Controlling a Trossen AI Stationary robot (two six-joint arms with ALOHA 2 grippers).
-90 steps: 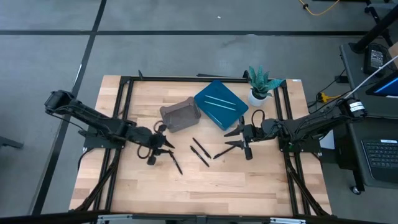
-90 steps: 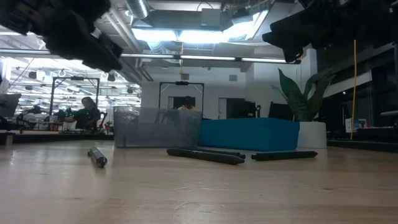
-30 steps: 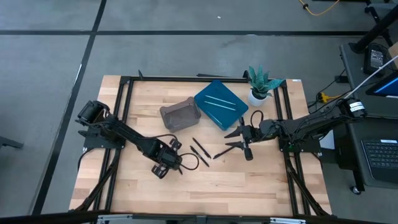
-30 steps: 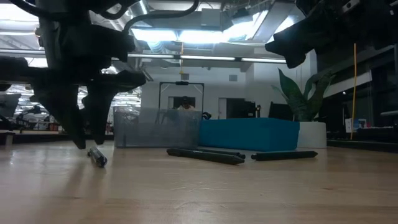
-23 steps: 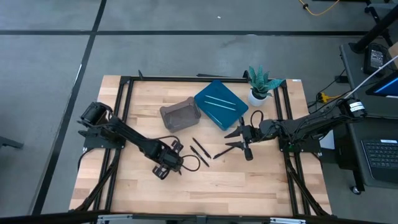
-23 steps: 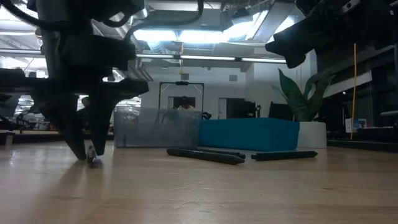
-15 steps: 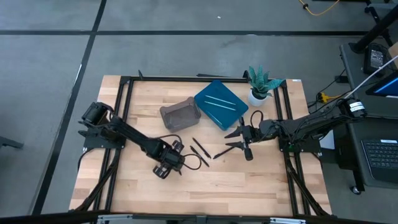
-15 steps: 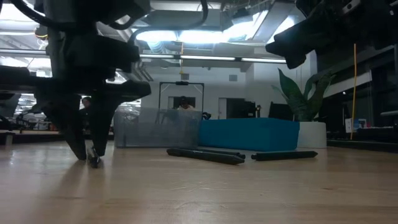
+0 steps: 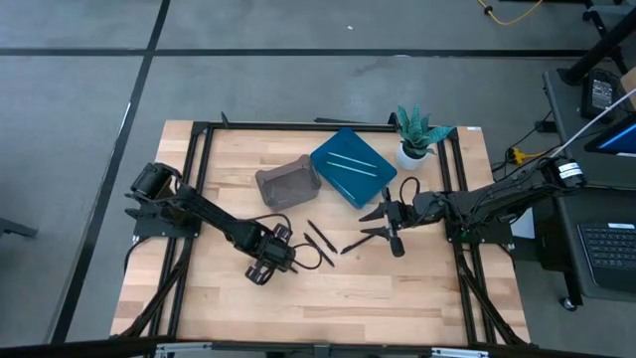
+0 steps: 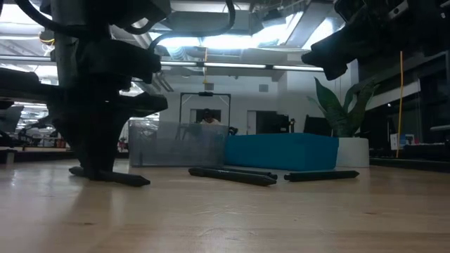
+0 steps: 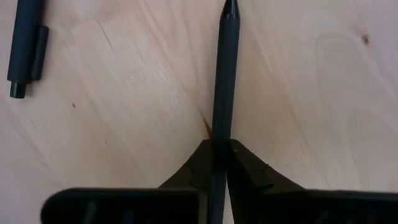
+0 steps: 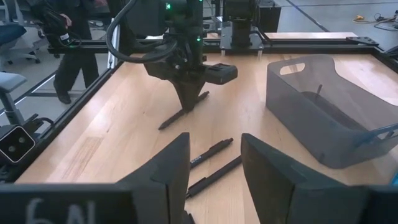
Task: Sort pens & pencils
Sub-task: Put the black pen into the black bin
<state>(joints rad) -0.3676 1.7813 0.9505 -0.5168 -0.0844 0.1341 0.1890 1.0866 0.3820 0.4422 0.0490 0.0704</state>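
My left gripper (image 9: 279, 262) stands over the table's middle left, pointing down, shut on a black stick (image 11: 225, 68) that lies on the wood. The low view shows that stick (image 10: 116, 176) stretched out below the fingers. Three more black sticks (image 9: 320, 242) lie flat on the table between the arms; one (image 11: 28, 46) shows beside the held one. Two light blue sticks (image 9: 350, 163) lie on a teal box (image 9: 338, 177). My right gripper (image 12: 214, 168) hangs open above the table's right middle, touching nothing. My left gripper pinches the black stick's shaft (image 11: 219, 134) between its two fingers, part way along its length. The fingers come from above, pointing down, and lie across the stick. The stick lies along the table top (image 10: 133, 180), with an end sticking out on either side of the fingers.
A grey see-through plastic bin (image 9: 288, 184) stands behind the sticks, next to the teal box. A potted plant (image 9: 417, 134) is at the far right. Bare wood (image 9: 338, 298) stretches along the near side. A person (image 12: 62, 37) stands beyond the table's edge.
My left gripper has sunk a long way down onto the black stick and shut on it. Between the closing fingers the stick has turned about on the table: in the low view it showed end-on and now lies lengthwise.
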